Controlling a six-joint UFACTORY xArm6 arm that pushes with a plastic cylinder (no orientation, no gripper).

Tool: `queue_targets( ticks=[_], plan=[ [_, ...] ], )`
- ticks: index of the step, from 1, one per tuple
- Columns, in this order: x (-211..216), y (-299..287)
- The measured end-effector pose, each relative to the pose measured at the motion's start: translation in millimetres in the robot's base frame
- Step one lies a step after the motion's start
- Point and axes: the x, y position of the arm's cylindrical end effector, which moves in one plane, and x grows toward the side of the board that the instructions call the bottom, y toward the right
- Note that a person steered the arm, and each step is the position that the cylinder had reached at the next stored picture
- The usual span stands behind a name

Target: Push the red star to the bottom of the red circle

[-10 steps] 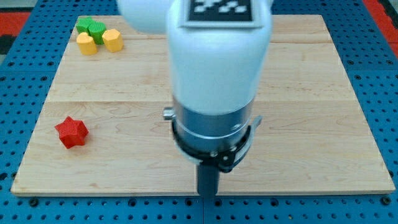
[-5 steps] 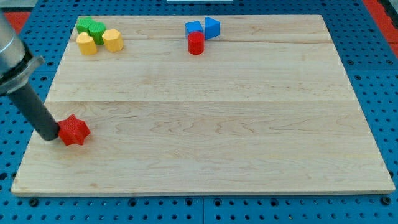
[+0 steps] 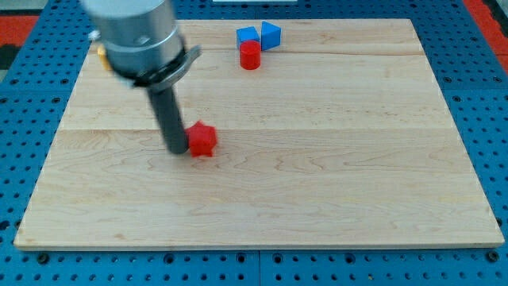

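The red star (image 3: pixel 202 140) lies on the wooden board (image 3: pixel 317 159), left of centre. My tip (image 3: pixel 176 149) is on the board right against the star's left side. The red circle (image 3: pixel 250 55) stands near the view's top, well above and to the right of the star. The arm's body hides the board's top left corner.
Two blue blocks (image 3: pixel 248 36) (image 3: pixel 271 35) sit just above the red circle, touching it. A bit of a yellow block (image 3: pixel 101 52) peeks out left of the arm at the top left. The board rests on a blue perforated table (image 3: pixel 492 95).
The tip has pushed the red star from the board's left edge up and to the right, toward the middle. The arm now covers the green and yellow blocks at top left.
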Motion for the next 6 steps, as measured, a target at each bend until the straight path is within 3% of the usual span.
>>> queue_targets(
  ticks=[1,2,5,6],
  plan=[
    [-29,27],
    [-14,4],
    [0,101],
    [-32,91]
  ],
)
